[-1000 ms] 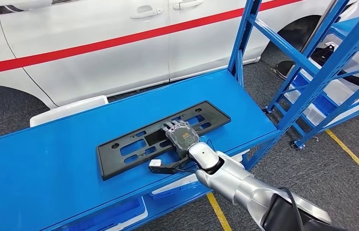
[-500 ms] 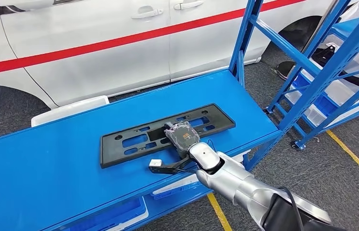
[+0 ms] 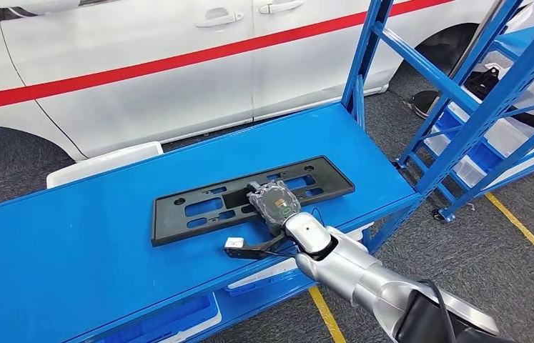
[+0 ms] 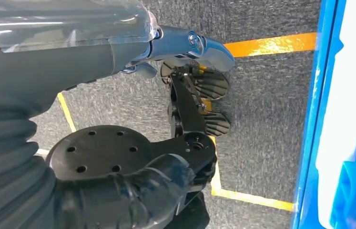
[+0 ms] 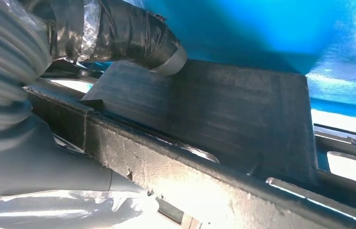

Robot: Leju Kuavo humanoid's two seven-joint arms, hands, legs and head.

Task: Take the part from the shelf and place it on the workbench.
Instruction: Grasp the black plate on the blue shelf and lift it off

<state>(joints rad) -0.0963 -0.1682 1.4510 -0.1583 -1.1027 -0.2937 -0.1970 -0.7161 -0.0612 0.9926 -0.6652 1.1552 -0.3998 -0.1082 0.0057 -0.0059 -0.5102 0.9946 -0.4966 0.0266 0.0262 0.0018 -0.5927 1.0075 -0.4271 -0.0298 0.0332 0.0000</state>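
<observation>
Black part lies flat on the blue tabletop, long axis running left-right, white car behind it. Right hand sits on the part's near edge at mid-length, thumb over the top face and fingers clamped on the edge (right wrist view). Blue shelf stands further right. Left hand: open and empty.

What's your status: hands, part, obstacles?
Right hand grips part on blue shelf. Left hand hangs; open and empty. Nothing blocking.
</observation>
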